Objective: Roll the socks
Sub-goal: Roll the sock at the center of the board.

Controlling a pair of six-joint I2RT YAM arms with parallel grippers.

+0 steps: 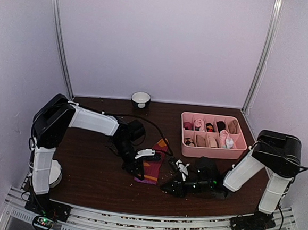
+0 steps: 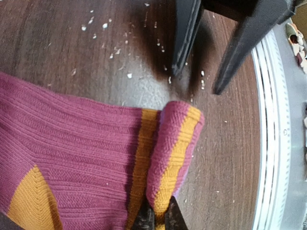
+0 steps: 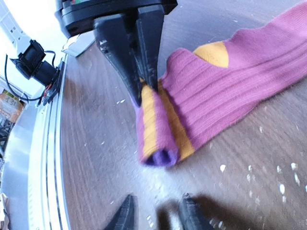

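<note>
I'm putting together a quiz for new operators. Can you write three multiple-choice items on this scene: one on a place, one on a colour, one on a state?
1. Where on the table is the tray?
A. near left corner
B. right side, toward the back
C. centre

2. What colour are the stripes on the folded end of the sock?
A. orange
B. green
C. white

3. What is the left gripper doing?
A. open above the sock
B. well away from the sock
C. shut on the sock

Answers:
1 B: the top view shows it at the right, toward the back.
2 A: both wrist views show orange stripes across the fold.
3 C: it pinches the fold, jaws closed on the fabric.
</note>
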